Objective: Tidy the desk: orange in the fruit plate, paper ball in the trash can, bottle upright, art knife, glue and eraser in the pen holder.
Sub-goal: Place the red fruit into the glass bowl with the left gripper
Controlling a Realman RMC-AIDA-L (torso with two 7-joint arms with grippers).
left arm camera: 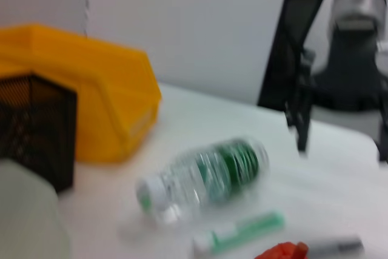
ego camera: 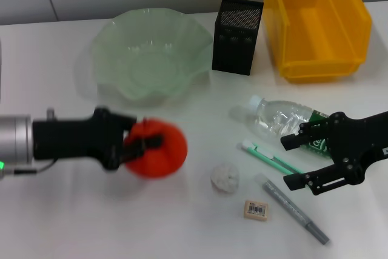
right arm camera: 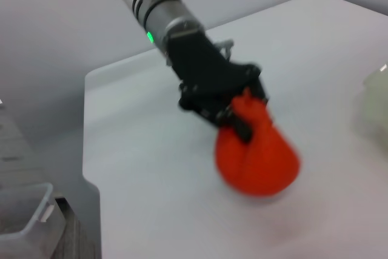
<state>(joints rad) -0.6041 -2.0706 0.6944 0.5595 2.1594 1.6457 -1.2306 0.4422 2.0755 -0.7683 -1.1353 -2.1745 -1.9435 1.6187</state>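
Now the left end effector (ego camera: 142, 144) is pinching the orange (ego camera: 159, 148), close to the counter (ego camera: 73, 222). The green fruit plate (ego camera: 151, 53) sits just behind the orange, farther from the robot, so I think the orange must go up and back. The right end effector (ego camera: 291, 162) hangs spread wide beside the bottle (ego camera: 280, 119), which lies on its side.

Orange (ego camera: 159, 148) red-orange — fruit plate (ego camera: 148, 53) pale green, pen holder (ego camera: 237, 27) black mesh, bin (ego camera: 317, 22) yellow
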